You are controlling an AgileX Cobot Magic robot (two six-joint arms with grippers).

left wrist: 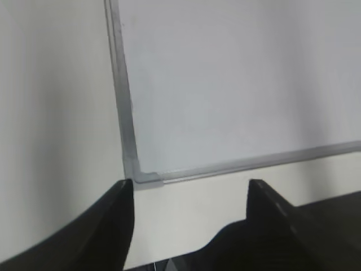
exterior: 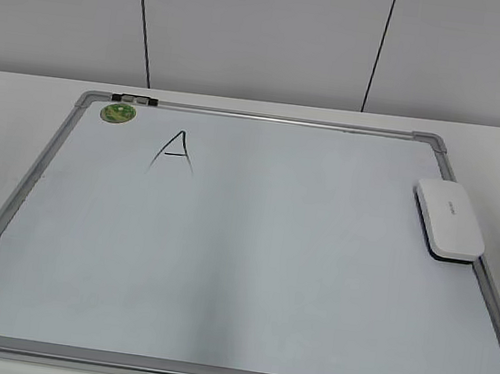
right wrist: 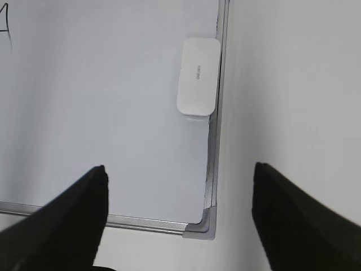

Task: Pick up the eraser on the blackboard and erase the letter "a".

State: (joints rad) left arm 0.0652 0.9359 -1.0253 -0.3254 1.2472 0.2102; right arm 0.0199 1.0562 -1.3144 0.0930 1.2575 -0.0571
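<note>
While no grasp had yet been made, both end effectors were recorded spread wide and empty, short of the blackboard (exterior: 249, 269).

The eraser (exterior: 449, 218) was noted lying flat at the right edge of the blackboard, touching or overlapping the frame; in the right wrist view it (right wrist: 198, 76) was seen well ahead of the right end effector (right wrist: 179, 217), while the left end effector (left wrist: 190, 210) was held over the desk (left wrist: 56, 113) at the near left corner. Only one letter, an angular capital "A" (exterior: 174, 151), was observed at upper left near the green sticker (exterior: 118, 112); no small cursive "a" could be found. Risks were judged as follows: a finger could be caught on the frame beside the eraser, the thin block could be pinched askew and dropped, and the wrong mark could be wiped if the letter were misidentified.
</note>
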